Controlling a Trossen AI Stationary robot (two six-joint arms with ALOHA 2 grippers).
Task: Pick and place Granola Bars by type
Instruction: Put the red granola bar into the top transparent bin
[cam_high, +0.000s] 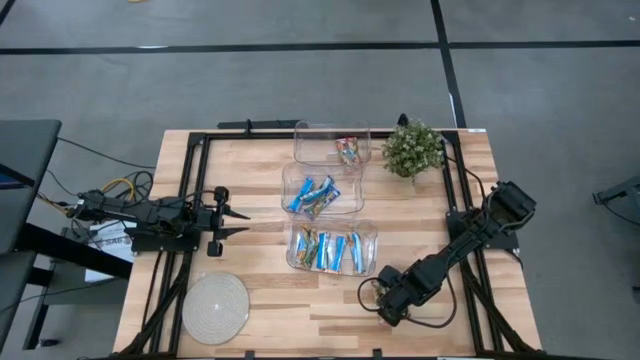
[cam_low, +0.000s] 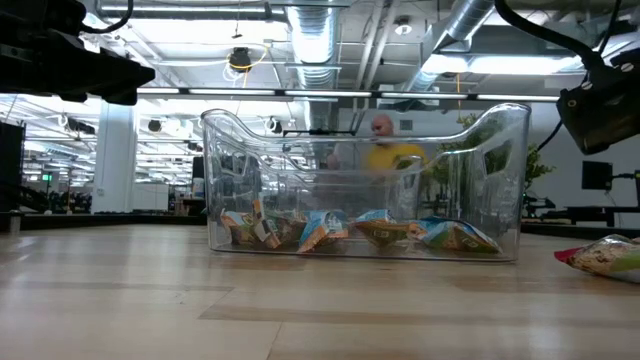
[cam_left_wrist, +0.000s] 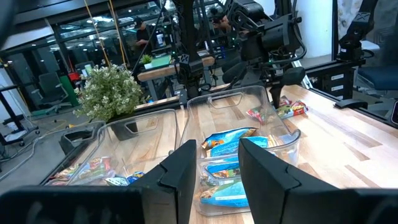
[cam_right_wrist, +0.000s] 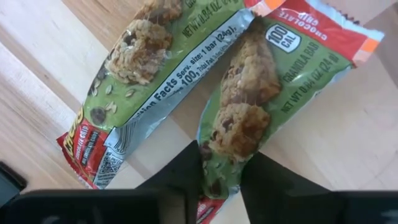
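The tabletop (cam_high: 250, 290) is pale, smooth wood with visible grain. Clear glossy plastic bins (cam_low: 365, 180) stand at frame centre. The Granola Bars (cam_right_wrist: 249, 112) have shiny, crinkled foil-like wrappers.

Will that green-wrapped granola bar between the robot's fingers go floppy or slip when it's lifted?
Probably a bit of both. The granola bar has a glossy, crinkled wrapper, so it may slip. It looks flat and light, so it won't roll; its loose ends will likely droop.

Light wooden table (cam_high: 270, 300), black-framed.
Bearing three clear bins (cam_high: 331, 247) in a row, potted plant (cam_high: 411, 148), round woven mat (cam_high: 215, 308), two loose red-green Granola Bars (cam_right_wrist: 186, 93).
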